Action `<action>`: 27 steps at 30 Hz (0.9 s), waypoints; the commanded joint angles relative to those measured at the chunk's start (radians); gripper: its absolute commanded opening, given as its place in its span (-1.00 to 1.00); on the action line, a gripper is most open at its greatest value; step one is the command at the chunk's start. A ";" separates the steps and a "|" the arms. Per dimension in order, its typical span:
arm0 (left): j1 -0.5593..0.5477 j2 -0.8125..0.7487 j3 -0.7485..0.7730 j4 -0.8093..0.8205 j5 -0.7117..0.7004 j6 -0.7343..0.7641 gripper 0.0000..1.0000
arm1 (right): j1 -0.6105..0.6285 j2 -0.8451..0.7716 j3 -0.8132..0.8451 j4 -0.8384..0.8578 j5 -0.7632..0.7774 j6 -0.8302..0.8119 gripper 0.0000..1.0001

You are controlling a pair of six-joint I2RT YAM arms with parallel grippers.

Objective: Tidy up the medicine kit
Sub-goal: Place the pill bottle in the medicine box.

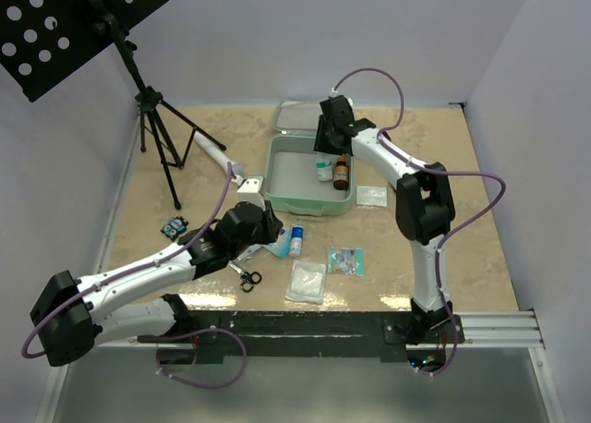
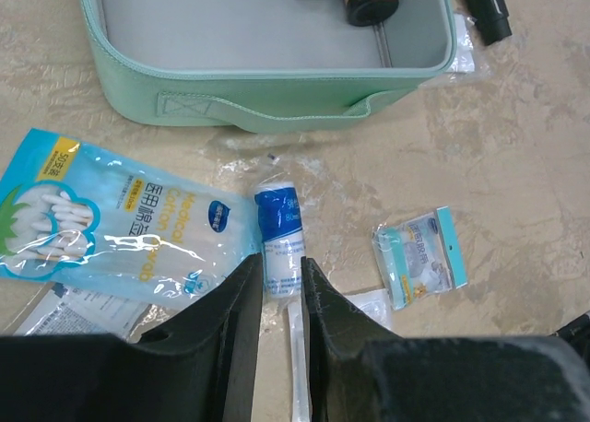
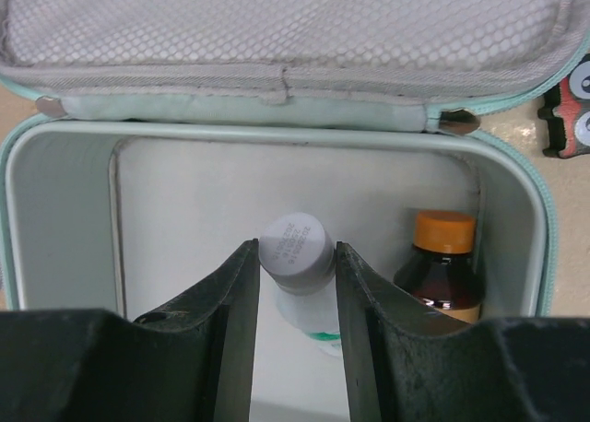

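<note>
Right pincer [image 1: 331, 148] reaches down into the mint-green, soft, square zip medicine kit [image 1: 305, 207], which lies open at 12 o'clock on the beige tabletop [image 1: 462, 220]. Left pincer [image 1: 275, 241] hovers above the loose packets at 6 o'clock of the kit, just beside a small blue-and-white wrapped roll [image 1: 295, 241].

From the left wrist, its fingers are parted only narrowly, with the roll's near end in view below them and neither tip touching it. A clear-and-blue plastic packet of cotton swabs [image 2: 111, 215] lies close at 9 o'clock of the roll. I judge a hold near mid-length safest, with a straight lift so that packet is not dragged.

From the right wrist, the right pincer is closed snugly on the grey cap of a white plastic bottle [image 3: 297, 249] inside the kit. A brown glass bottle with an orange cap [image 3: 442, 256] stands at 3 o'clock, near but apart. Best lower until the base sits flat on the kit floor. Then part the fingers just enough to clear the cap, keeping 9 o'clock free for packets.
</note>
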 commanded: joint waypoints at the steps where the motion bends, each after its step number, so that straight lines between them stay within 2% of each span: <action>1: 0.006 0.025 0.050 0.013 0.006 0.028 -0.44 | -0.021 0.017 0.033 0.013 0.034 -0.028 -0.91; 3: 0.006 0.033 0.051 0.013 0.010 0.028 -0.42 | -0.021 0.021 0.036 0.016 0.030 -0.031 -0.71; 13: 0.006 0.034 0.044 0.010 0.013 0.025 -0.38 | -0.020 -0.003 0.057 0.006 0.019 -0.028 -0.10; 19: 0.006 0.043 0.044 0.013 0.020 0.023 -0.36 | -0.021 -0.026 0.037 0.005 0.028 -0.029 -0.02; 23: 0.006 0.037 0.040 0.014 0.022 0.019 -0.36 | -0.003 -0.074 0.010 0.025 0.033 -0.031 -0.04; 27: 0.006 0.028 0.035 0.021 0.017 0.016 -0.36 | 0.072 -0.115 -0.023 0.097 0.031 -0.061 -0.26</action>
